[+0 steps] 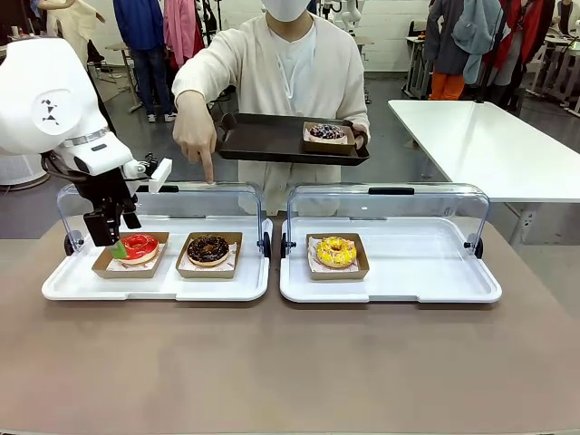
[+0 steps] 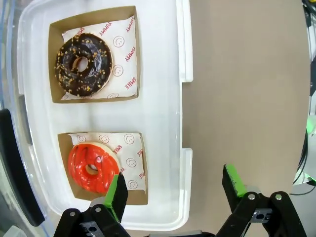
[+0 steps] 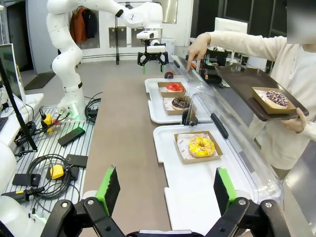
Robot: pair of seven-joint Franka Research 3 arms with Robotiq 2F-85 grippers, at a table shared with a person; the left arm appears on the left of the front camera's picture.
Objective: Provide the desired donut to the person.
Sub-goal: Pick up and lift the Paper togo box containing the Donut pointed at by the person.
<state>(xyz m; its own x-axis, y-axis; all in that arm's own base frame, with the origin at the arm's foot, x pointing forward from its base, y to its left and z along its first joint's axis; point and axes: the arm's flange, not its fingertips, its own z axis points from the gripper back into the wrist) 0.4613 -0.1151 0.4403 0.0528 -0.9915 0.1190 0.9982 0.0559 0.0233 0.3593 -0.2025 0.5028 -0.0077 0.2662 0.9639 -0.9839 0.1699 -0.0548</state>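
Left tool (image 2: 174,174): nearest the lens in the left wrist view. Its green-padded fingers stand wide apart, with nothing between them. One pad overlaps the edge of the paper beside the red donut (image 2: 92,166); whether it touches cannot be told. The other pad hangs over the bare brown surface (image 2: 247,89), outside the rim of the white tray (image 2: 163,113).

Writing: the paper liner (image 2: 126,44) under the chocolate donut (image 2: 82,63) carries "YUMMY" and "SMILE" in red, with small smiley faces. The same print shows on the paper under the red donut. No other text is legible.

Front view: the left tool (image 1: 116,246) hangs at the near corner of the red donut's (image 1: 139,246) carton. The chocolate donut (image 1: 208,248) sits in its own carton just beside it on the same tray (image 1: 63,285), on the side away from the left arm. Past that, a second white tray (image 1: 435,285) holds a yellow donut (image 1: 335,251). Clear covers (image 1: 181,195) stand raised behind both trays.

Person (image 1: 290,72): beyond the left tool, across the surface. One hand (image 1: 195,136) points a finger down at the cover's top edge, in line with the chocolate donut. The other hand carries a dark tray (image 1: 263,140) bearing a dark-topped donut (image 1: 326,132) in a carton.

Right tool (image 3: 167,171): fingers spread wide, gripping nothing. The yellow donut (image 3: 201,146) lies ahead of it, well apart.
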